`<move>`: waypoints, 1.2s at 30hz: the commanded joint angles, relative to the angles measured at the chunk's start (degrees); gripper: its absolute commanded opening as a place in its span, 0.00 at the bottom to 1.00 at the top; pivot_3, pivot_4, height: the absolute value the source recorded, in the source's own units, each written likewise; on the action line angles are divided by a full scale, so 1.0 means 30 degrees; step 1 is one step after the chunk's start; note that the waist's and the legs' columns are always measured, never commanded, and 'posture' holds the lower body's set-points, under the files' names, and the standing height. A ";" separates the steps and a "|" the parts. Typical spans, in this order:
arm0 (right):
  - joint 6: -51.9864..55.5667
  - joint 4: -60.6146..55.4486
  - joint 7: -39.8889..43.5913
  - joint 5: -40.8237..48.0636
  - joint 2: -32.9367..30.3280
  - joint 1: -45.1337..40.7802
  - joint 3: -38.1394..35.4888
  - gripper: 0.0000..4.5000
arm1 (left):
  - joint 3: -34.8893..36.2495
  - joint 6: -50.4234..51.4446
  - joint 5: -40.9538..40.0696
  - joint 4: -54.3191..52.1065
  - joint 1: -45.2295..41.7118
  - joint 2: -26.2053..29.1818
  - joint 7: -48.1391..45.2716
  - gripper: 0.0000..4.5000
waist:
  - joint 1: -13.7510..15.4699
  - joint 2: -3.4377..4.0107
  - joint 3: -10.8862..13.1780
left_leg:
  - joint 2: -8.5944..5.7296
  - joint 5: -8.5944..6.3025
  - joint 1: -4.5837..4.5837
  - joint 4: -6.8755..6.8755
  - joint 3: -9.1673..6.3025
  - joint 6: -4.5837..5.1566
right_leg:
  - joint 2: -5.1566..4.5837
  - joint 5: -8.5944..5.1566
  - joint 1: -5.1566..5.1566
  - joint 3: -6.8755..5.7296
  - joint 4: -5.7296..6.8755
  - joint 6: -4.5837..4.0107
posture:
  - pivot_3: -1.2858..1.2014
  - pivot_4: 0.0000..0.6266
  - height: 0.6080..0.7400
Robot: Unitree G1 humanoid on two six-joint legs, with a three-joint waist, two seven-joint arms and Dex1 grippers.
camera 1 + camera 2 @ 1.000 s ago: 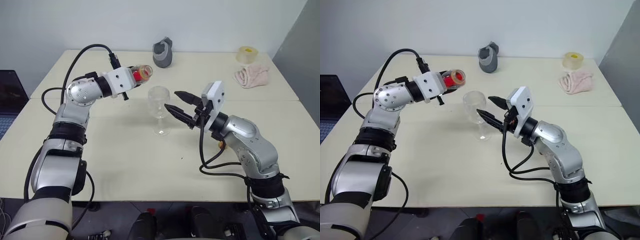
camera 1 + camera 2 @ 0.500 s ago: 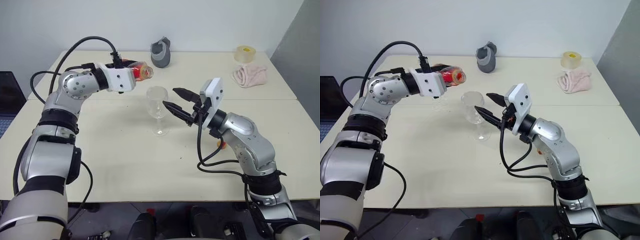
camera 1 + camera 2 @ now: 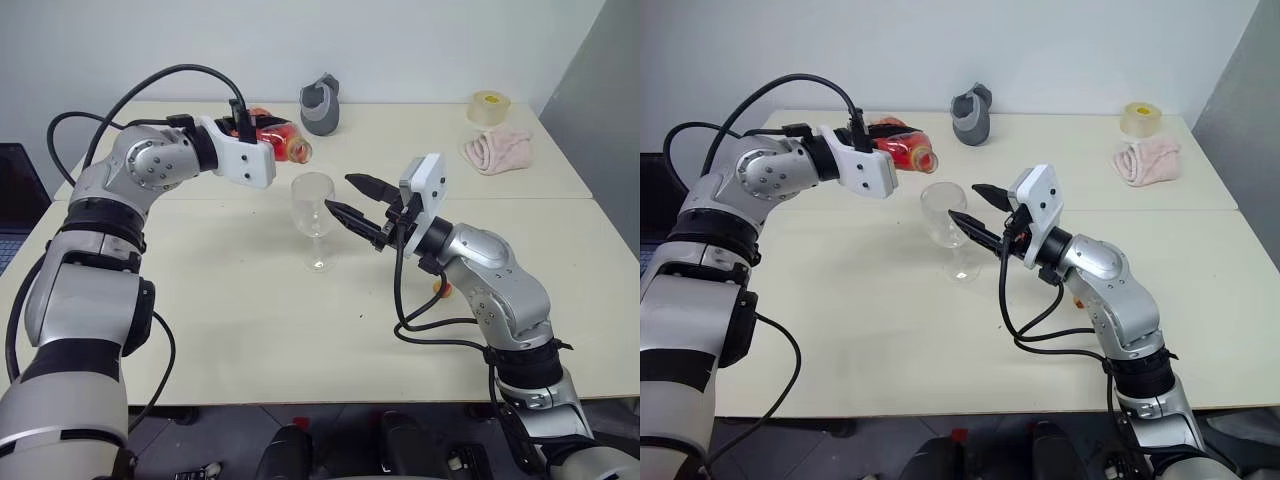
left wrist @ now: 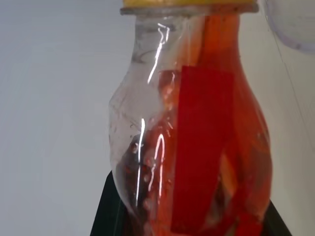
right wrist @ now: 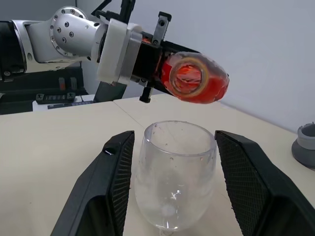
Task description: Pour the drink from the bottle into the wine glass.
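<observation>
While the left gripper [image 3: 262, 137] is clamping the bottle [image 3: 902, 152] tipped mouth-first just above the wine glass [image 3: 314, 220], pouring is starting. The right gripper [image 5: 174, 184] is bracketing the wine glass bowl with jaws wide, seemingly not touching; next, tilting further over the rim seems needed.

Cream table [image 3: 250, 330], wine glass [image 3: 315, 220] upright mid, grey obj [image 3: 320, 104], tape roll [image 3: 487, 106], pink cloth [image 3: 497, 148] at back
</observation>
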 commanded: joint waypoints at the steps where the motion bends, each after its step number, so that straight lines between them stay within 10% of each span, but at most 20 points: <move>1: -0.0428 -0.0370 0.0012 0.0096 0.0033 -0.0302 -0.0343 0.62 | -0.0200 -0.0467 0.0692 -0.0070 -0.1325 0.0666 0.1248 0.23 | 0.0000 0.0000 0.0000 | -0.0001 0.0000 -0.0001 0.0000 0.0002 0.0000 | 0.0000 0.0000 -0.0001 0.0000 0.0000 0.0000 | 0.52 0.24 1.00; 36: -0.0302 -0.0764 0.0008 0.0102 0.0038 0.0046 -0.0153 0.62 | -0.1676 -0.1820 0.3060 0.0686 -0.2655 0.1767 0.2877 0.23 | -0.0029 0.0000 0.0000 | -0.0012 0.0004 -0.0008 0.0008 0.0007 -0.0003 | -0.0007 0.0000 -0.0017 0.0008 0.0019 0.0000 | 0.52 0.24 1.00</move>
